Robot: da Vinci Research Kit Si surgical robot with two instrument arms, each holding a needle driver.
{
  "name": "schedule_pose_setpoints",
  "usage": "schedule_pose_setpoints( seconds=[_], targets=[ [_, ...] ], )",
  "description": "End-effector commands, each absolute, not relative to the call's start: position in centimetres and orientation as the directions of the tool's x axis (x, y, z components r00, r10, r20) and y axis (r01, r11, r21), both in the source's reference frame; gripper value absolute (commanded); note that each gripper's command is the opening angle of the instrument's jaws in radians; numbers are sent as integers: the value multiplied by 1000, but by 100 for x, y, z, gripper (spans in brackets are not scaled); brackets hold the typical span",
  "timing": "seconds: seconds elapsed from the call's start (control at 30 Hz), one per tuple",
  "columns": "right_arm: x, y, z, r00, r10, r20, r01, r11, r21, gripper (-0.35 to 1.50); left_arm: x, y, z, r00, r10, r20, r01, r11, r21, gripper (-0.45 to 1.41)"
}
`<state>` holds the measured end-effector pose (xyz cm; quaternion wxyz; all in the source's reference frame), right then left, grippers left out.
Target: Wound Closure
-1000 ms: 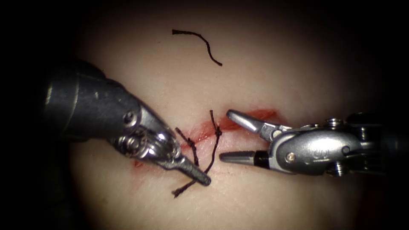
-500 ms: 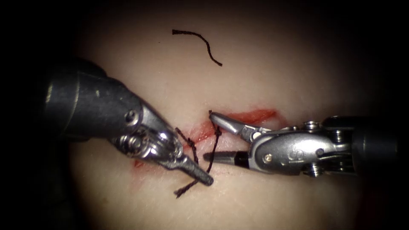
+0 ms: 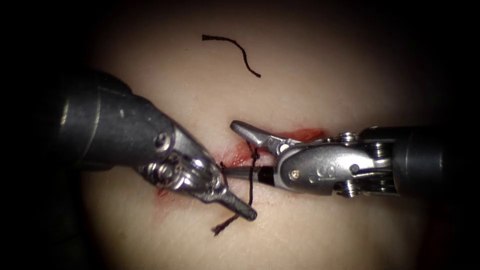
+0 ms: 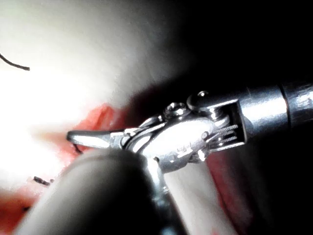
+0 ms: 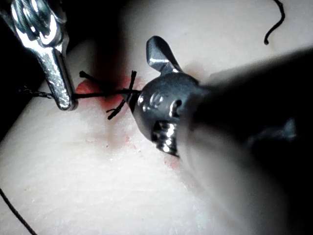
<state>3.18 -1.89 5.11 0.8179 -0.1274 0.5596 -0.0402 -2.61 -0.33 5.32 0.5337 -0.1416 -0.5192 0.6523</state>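
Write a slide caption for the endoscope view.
Left end effector shut on thread; right end effector open astride it over the cut.

You see black thread [image 3: 251, 182] on pale pink tissue [image 3: 320, 75]. Beside the thread, the cut [image 3: 300, 135] is red. Both tools [image 3: 320, 167] by the cut are shiny silver-grey.

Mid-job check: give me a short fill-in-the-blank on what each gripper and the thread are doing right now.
1. The left gripper is shut on the ____ below the cut.
2. The right gripper has its jaws ____, one on either side of the thread.
3. A loose cut end of thread lies on the tissue ____ the cut in the endoscope view.

Missing words: thread; open; above
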Motion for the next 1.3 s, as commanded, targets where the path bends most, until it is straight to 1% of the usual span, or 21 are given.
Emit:
schedule_pose_setpoints(
  seconds=[0.03, 0.17, 1.0, 1.17, 1.3],
  targets=[
    [330, -188, 513, 369, -216, -904, -76, 962, -261, 111, -266, -33, 537, -390, 843, 369, -549, 109, -829, -45],
    [335, -188, 513, 371, -227, -900, -73, 959, -272, 108, -266, -33, 537, -390, 843, 370, -549, 109, -829, -45],
    [350, -196, 512, 378, -253, -890, -72, 951, -301, 110, -268, -28, 532, -382, 846, 372, -548, 117, -828, -45],
    [349, -194, 514, 379, -252, -890, -73, 951, -301, 108, -268, -29, 531, -381, 846, 373, -549, 118, -828, -45],
    [348, -194, 514, 379, -253, -890, -73, 951, -301, 99, -268, -30, 531, -381, 846, 373, -549, 117, -828, -45]
  ],
)
